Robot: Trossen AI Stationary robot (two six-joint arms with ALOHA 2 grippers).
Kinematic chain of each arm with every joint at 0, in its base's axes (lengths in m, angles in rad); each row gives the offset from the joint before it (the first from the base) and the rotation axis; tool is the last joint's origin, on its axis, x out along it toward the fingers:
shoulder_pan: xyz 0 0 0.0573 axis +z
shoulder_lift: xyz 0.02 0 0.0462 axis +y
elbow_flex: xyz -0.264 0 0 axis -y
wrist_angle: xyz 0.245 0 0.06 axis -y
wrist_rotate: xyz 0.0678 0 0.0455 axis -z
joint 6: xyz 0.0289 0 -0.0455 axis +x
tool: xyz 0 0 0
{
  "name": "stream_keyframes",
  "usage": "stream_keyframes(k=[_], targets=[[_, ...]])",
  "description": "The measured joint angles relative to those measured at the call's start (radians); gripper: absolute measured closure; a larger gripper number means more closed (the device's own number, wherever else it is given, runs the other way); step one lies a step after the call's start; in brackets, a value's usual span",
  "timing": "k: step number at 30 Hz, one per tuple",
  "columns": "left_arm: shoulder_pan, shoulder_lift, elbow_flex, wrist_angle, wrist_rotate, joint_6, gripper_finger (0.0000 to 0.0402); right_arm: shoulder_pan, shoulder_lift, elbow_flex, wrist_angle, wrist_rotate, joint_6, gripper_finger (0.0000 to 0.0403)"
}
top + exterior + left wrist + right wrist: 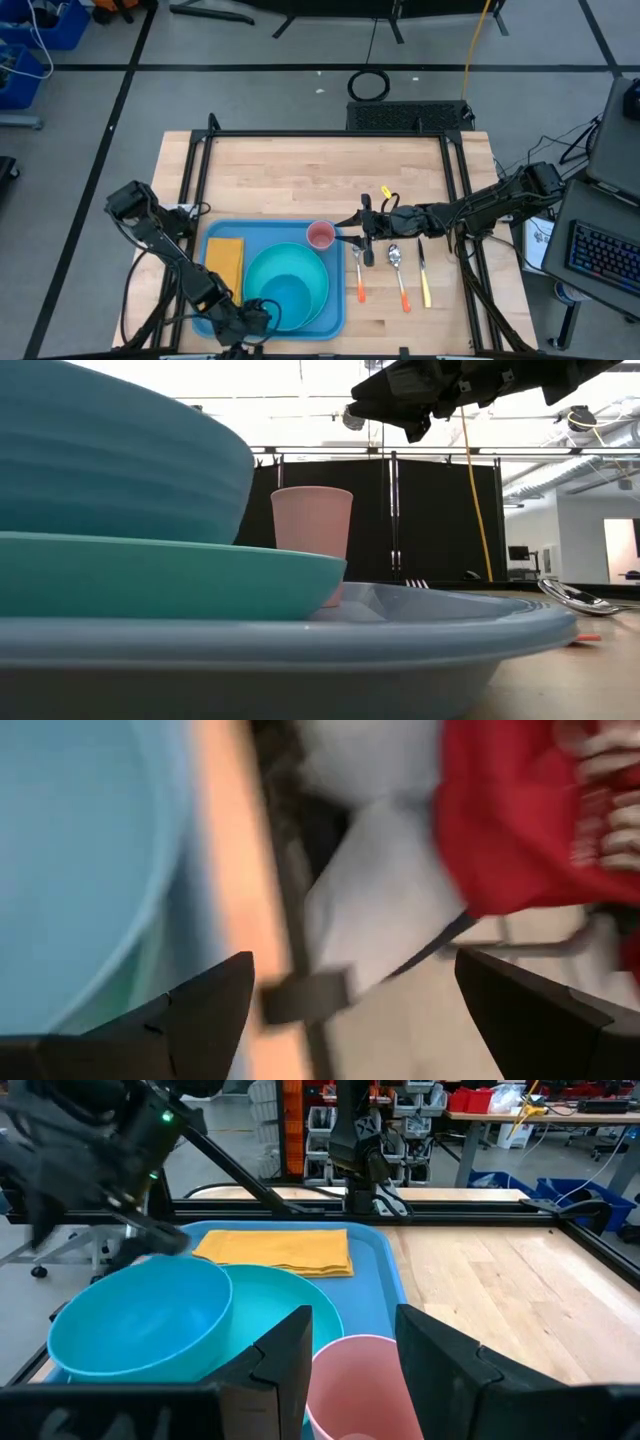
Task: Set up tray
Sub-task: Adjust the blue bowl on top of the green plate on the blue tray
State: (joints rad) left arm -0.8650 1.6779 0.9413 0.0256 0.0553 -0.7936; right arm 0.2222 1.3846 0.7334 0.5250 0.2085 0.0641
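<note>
Wooden table [300, 180]: tray [225, 228], fork [359, 275], spoon [398, 275], knife [423, 275] directly on it.

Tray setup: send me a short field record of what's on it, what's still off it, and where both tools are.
tray: near-left part of the table
on tray: yellow napkin, teal plate with blue bowl in it, pink cup at far right corner
off tray: fork, spoon, knife, lying on the wood to its right
right tool: beside the pink cup, fingers apart, cup between them in the wrist view
left tool: open, at the tray's near edge, holding nothing
</note>
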Motion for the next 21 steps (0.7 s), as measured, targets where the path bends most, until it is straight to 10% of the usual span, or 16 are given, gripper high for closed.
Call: stream_keyframes(k=[5, 11, 21], targets=[[-0.015, -0.001, 0.001, 0.179, -0.011, 0.082, 0.0050, 0.000, 0.000, 0.000, -0.001, 0.000, 0.000, 0.0268], [-0.024, 0.007, 0.001, 0.031, -0.213, 0.029, 0.0050, 0.000, 0.000, 0.000, -0.002, 0.000, 0.000, 0.0268], [-0.009, 0.018, 0.001, 0.022, -0.261, 0.023, 0.0050, -0.001, 0.000, 0.000, -0.004, 0.002, 0.000, 0.0268]])
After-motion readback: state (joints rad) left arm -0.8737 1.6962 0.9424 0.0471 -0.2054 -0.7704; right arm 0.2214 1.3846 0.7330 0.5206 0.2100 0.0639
